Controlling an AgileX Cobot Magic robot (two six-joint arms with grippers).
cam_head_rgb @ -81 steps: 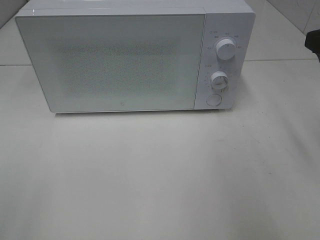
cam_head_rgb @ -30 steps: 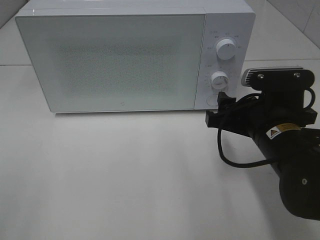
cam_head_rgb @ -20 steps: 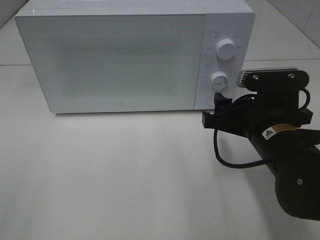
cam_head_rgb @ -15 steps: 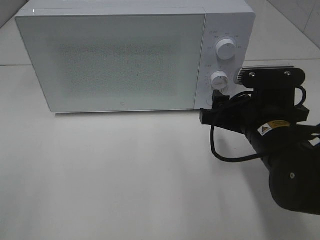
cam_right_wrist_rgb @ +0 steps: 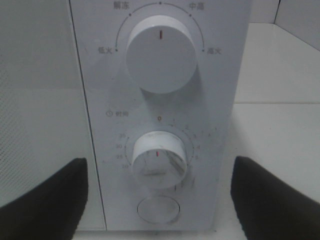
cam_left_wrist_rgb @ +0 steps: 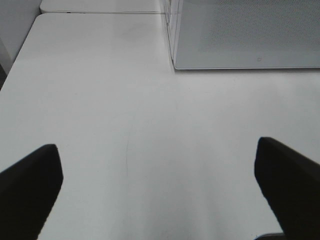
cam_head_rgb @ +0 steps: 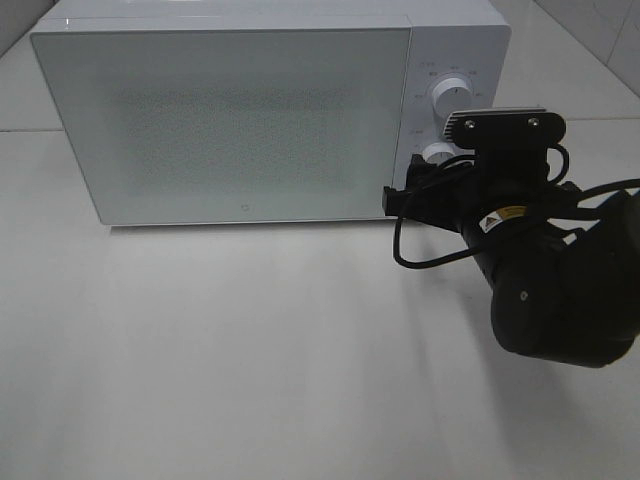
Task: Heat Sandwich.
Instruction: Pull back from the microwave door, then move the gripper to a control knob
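The right jaws stand apart and hold nothing, poised just short of the control panel of a white microwave [cam_head_rgb: 230, 120]. Straight ahead, framed between them, is the timer dial [cam_right_wrist_rgb: 157, 162], with a round button [cam_right_wrist_rgb: 158, 209] just under it and the power dial [cam_right_wrist_rgb: 161, 60] further up the panel. Neither jaw can be seen touching the panel. The timer's red mark appears to point towards zero, which suggests that heating has not begun. Beside the right jaws, the microwave's door [cam_head_rgb: 220, 125] is shut, its speckled glass showing nothing of the inside. Behind them the right arm [cam_head_rgb: 545, 290] reaches in over the pale bench [cam_head_rgb: 250, 350]. The left jaws, well away from the panel, are spread wide over bare bench, empty, with a corner of the microwave ahead of them. The sandwich appears in none of the views, and whether it already lies behind the closed door cannot be told. If it does, setting the timer is likely what remains. If not, the door has yet to be opened and the sandwich loaded.
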